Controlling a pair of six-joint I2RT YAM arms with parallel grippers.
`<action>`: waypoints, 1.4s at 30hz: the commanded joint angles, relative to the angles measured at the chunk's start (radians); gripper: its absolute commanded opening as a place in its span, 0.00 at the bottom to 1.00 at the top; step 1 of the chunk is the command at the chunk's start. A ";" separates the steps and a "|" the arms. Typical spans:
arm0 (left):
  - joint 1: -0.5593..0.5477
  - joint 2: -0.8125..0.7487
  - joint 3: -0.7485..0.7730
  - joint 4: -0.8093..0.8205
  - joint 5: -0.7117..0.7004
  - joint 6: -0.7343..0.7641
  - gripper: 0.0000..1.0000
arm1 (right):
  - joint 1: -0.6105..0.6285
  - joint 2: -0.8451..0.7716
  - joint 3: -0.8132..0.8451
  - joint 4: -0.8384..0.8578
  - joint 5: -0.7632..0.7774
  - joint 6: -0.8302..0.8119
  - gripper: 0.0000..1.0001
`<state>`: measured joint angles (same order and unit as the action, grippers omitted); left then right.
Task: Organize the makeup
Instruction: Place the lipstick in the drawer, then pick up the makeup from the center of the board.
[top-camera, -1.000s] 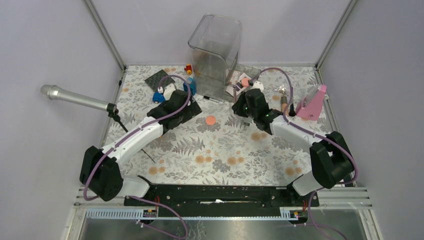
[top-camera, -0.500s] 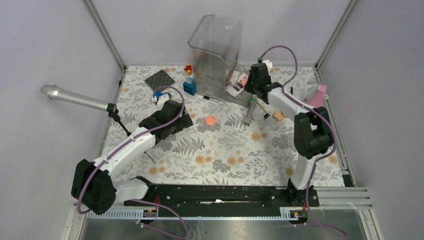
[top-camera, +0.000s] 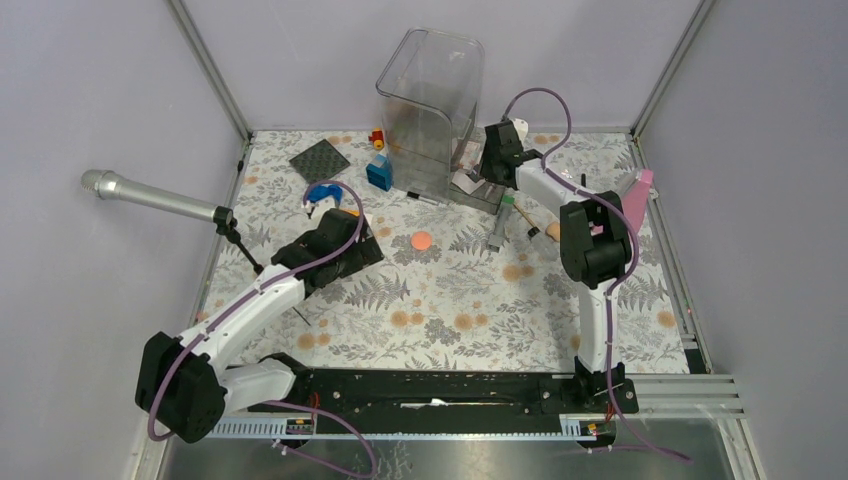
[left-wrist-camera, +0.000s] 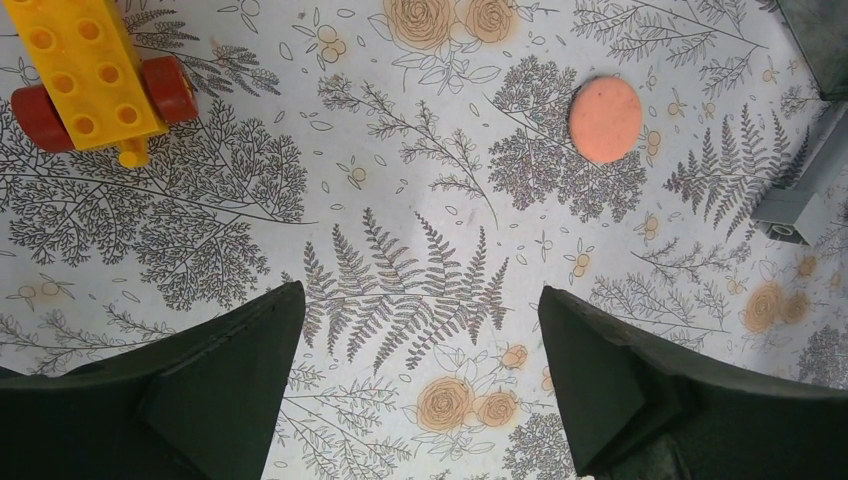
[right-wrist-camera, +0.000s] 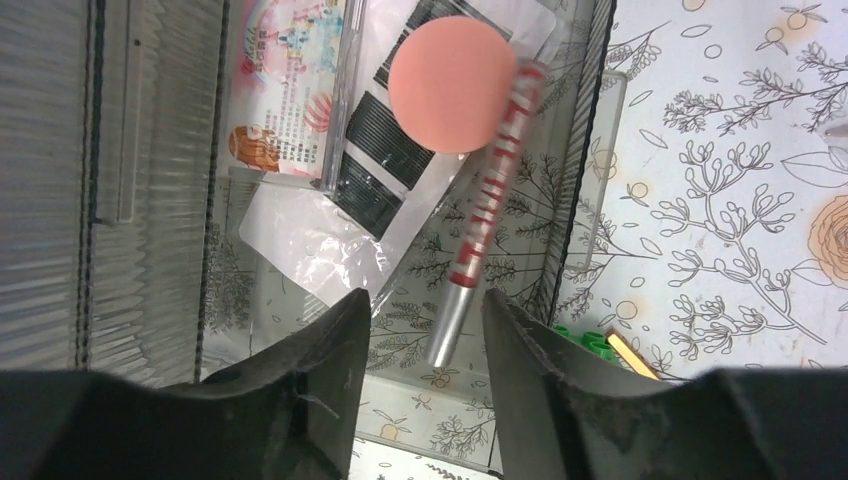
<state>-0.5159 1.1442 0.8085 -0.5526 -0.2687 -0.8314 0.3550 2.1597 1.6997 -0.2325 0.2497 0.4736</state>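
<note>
My right gripper (right-wrist-camera: 425, 297) hangs open over the low clear tray (right-wrist-camera: 598, 150) at the back (top-camera: 488, 168). A silver and red makeup stick (right-wrist-camera: 487, 205) lies loose in the tray, its silver end showing between the jaws, touching neither. A coral disc (right-wrist-camera: 463, 83) and a white palette with dark squares (right-wrist-camera: 385, 150) also lie in that tray. Another coral disc (top-camera: 422, 240) (left-wrist-camera: 605, 120) lies on the floral table. My left gripper (left-wrist-camera: 420, 293) is open and holds nothing, just left of that disc (top-camera: 362, 248). A grey tube with a green cap (top-camera: 500, 222) and a tan-handled brush (top-camera: 540, 230) lie right of centre.
A tall clear container (top-camera: 430, 105) stands beside the tray. A yellow brick car with red wheels (left-wrist-camera: 90, 80), blue blocks (top-camera: 379, 172), a dark textured square (top-camera: 320, 158), a silver microphone (top-camera: 150, 197) and a pink object (top-camera: 628, 205) are spread around the table.
My right arm swung from mid-table back to the tray, and its jaws opened, leaving the stick in the tray. The left arm drew back a little toward the near left.
</note>
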 joint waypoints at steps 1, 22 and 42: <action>0.005 -0.037 -0.003 0.014 0.002 -0.003 0.97 | -0.005 -0.016 0.061 -0.021 0.052 -0.033 0.56; 0.005 0.293 0.146 0.373 -0.051 -0.045 0.91 | -0.008 -0.639 -0.554 0.173 -0.162 0.093 0.60; 0.007 -0.010 0.155 0.063 -0.081 0.104 0.92 | 0.337 -0.779 -0.957 0.791 -0.461 -0.748 0.78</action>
<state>-0.5156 1.2366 0.9787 -0.4011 -0.2852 -0.7990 0.6659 1.4086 0.7288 0.4423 -0.1284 0.0547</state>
